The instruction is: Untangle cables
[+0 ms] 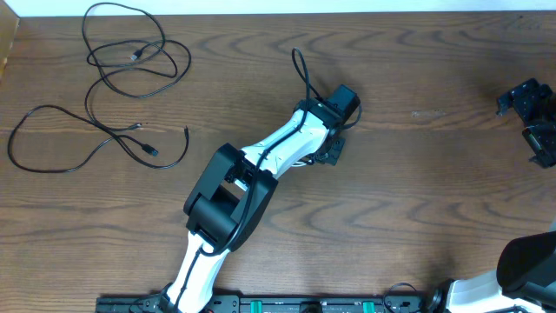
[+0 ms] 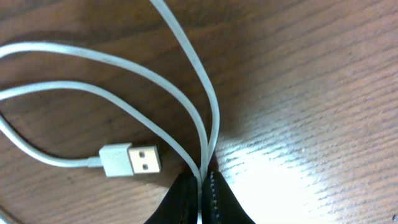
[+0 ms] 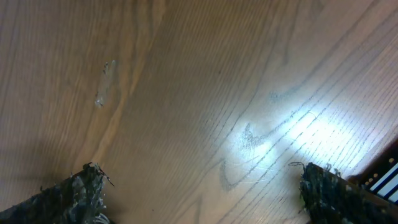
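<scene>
While left hand [image 2: 204,182] pinches white cable [image 2: 127,160] | right hand [image 3: 205,193] spread wide

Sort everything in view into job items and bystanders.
Job: two thin black cords with small plugs; thin white cord with flat USB plug, pinched in the left gripper.
Bystanders: brown wood-grain table; pale smudge on it; open right gripper, idle.

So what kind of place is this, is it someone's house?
Probably a robot lab or workshop, not a house. A white robot arm and a second arm sit at a wooden table, with thin black cables and a white cable for them to handle.
</scene>
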You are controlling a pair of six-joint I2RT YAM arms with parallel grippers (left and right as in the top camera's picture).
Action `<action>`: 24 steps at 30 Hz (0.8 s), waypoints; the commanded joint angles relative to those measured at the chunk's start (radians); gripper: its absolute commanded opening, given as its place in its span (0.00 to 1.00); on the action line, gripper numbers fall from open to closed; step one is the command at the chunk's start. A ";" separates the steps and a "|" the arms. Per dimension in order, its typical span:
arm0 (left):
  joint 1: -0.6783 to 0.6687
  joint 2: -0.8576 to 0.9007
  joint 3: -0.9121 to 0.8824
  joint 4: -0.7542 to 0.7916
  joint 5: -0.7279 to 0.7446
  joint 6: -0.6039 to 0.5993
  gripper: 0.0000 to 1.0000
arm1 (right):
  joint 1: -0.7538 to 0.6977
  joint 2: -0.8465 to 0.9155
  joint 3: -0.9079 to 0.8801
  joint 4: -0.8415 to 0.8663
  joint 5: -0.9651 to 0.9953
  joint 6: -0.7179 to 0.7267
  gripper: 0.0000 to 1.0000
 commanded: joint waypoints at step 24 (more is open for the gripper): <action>0.054 -0.427 -0.005 -0.065 -0.012 -0.114 0.08 | 0.001 -0.001 0.000 -0.001 0.005 0.011 0.99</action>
